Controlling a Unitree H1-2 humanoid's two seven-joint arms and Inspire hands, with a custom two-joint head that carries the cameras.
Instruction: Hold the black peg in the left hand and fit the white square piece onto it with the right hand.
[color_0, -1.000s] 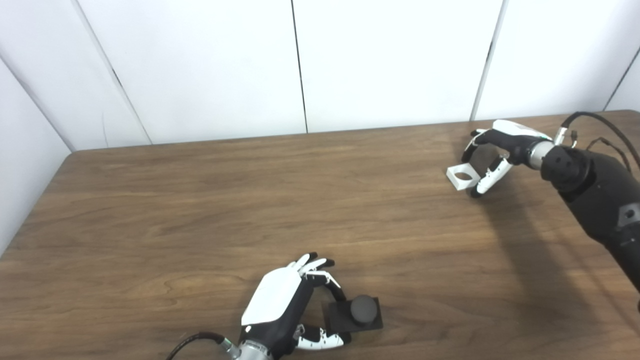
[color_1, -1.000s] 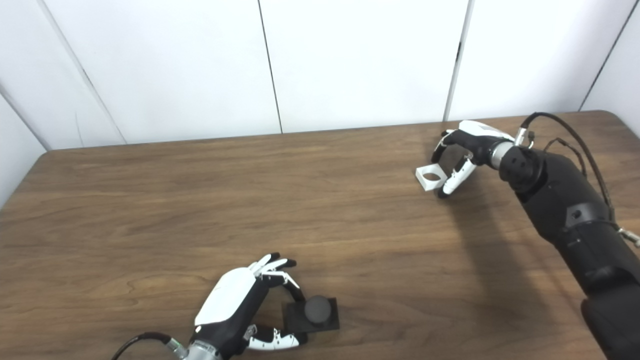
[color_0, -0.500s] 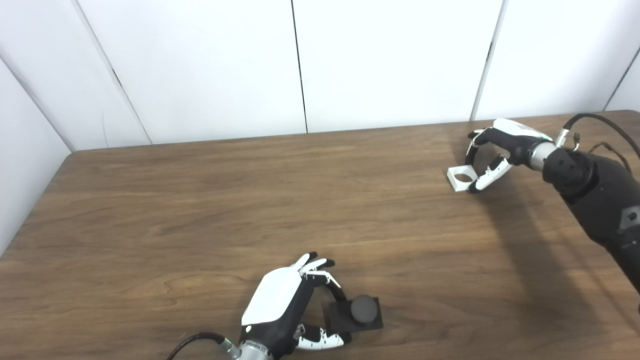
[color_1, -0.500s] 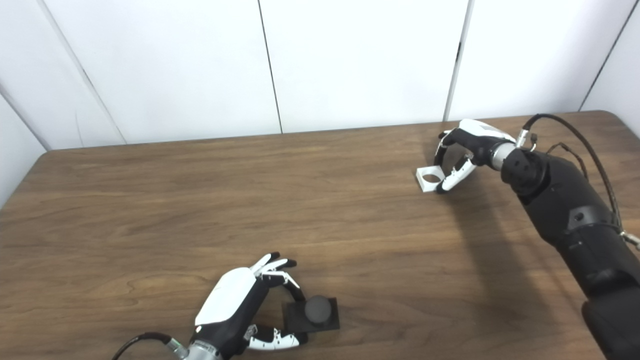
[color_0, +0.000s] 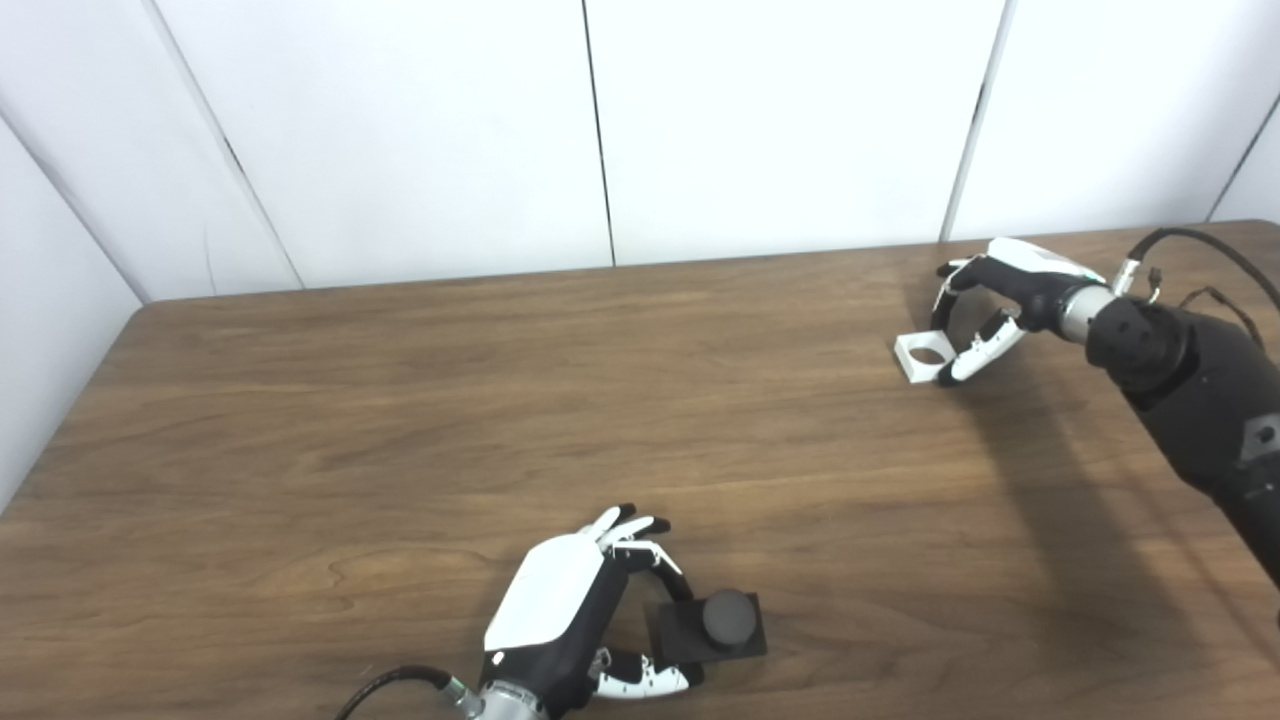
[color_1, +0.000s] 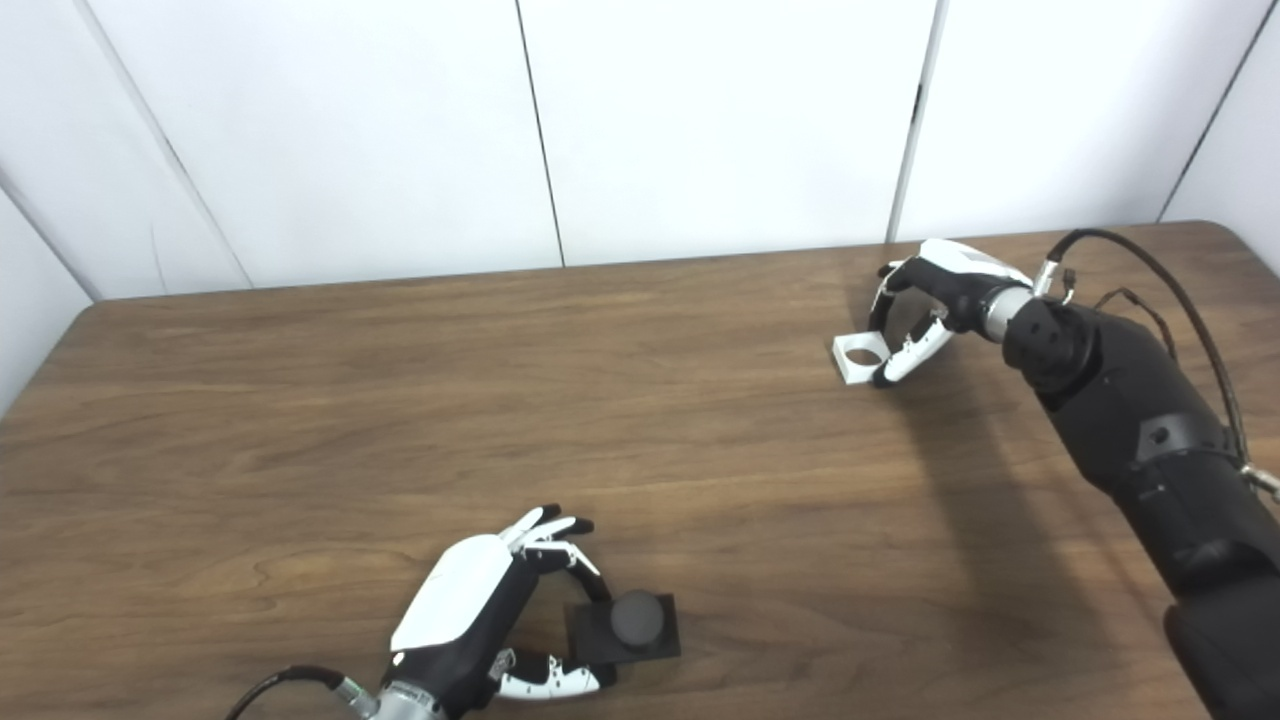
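Fingers closing on both parts.
Right hand (color_0: 985, 300) pinches the white square piece (color_0: 921, 355); left hand (color_0: 560, 620) cups the black peg (color_0: 712, 627), which lies well apart, toward the near edge.

a brown wood-grain worktop (color_0: 420, 400) fills most of the view, its rounded far left corner near the left edge and its far right corner showing in the right eye view. a soft shadow lies across its right side. behind the far edge stands a white panelled wall (color_0: 780, 120), split by thin dark vertical seams (color_0: 598, 130). at far left a panel angles toward the near side.
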